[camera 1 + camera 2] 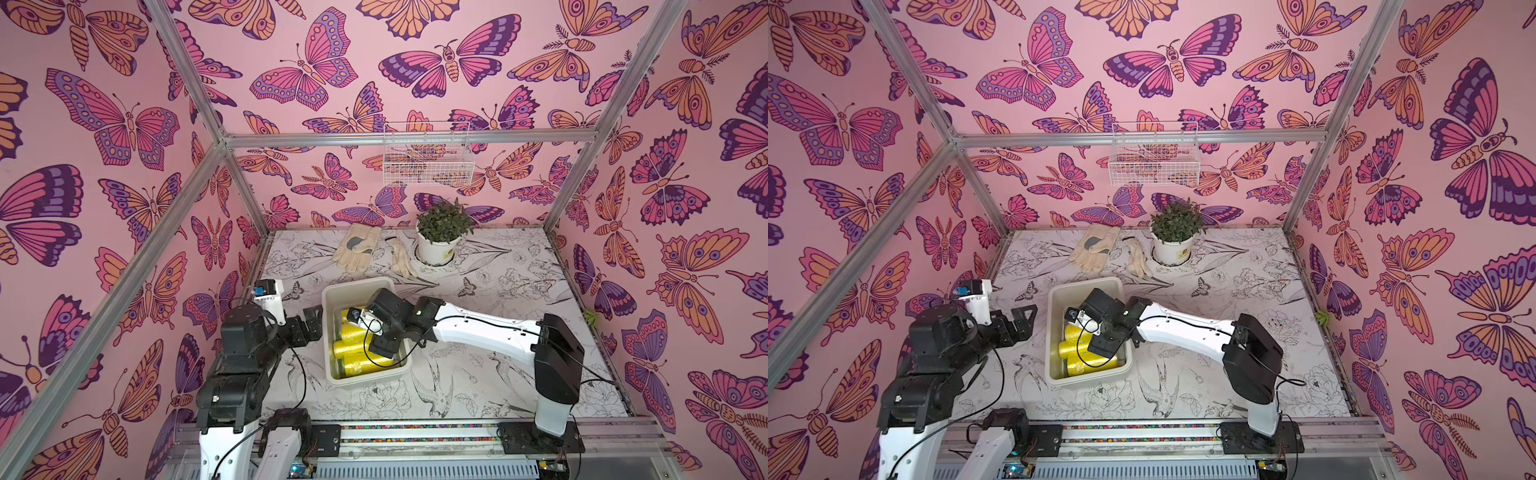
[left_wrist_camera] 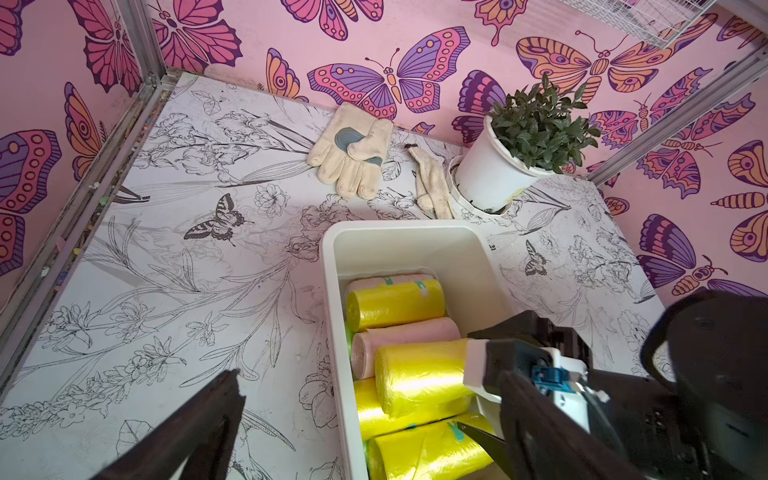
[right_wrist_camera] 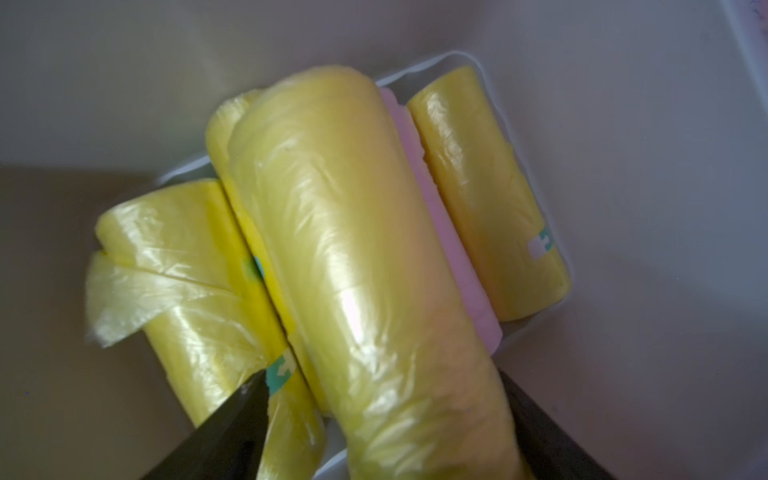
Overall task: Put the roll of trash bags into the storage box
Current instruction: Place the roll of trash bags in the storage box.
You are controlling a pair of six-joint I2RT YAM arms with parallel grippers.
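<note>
The off-white storage box (image 1: 357, 294) (image 1: 1084, 291) (image 2: 415, 249) stands mid-table and holds several rolls of trash bags, yellow (image 1: 360, 360) (image 1: 1086, 360) and pink (image 2: 409, 332). One yellow roll (image 3: 353, 249) (image 2: 419, 374) lies slanted on top of the others. My right gripper (image 3: 382, 399) reaches down into the box with its jaws open on either side of this roll's near end; one finger (image 3: 237, 415) stands clear of it. In both top views the right wrist (image 1: 388, 324) hides those fingers. My left gripper (image 1: 313, 322) (image 1: 1025, 318) (image 2: 372, 376) hovers open and empty beside the box's left wall.
Two pale work gloves (image 1: 357, 249) (image 1: 402, 258) lie at the back of the table. A round white pot with a green plant (image 1: 439, 245) stands beside them. A white wire basket (image 1: 428, 153) hangs on the back wall. A small green item (image 1: 590, 318) sits at the right edge.
</note>
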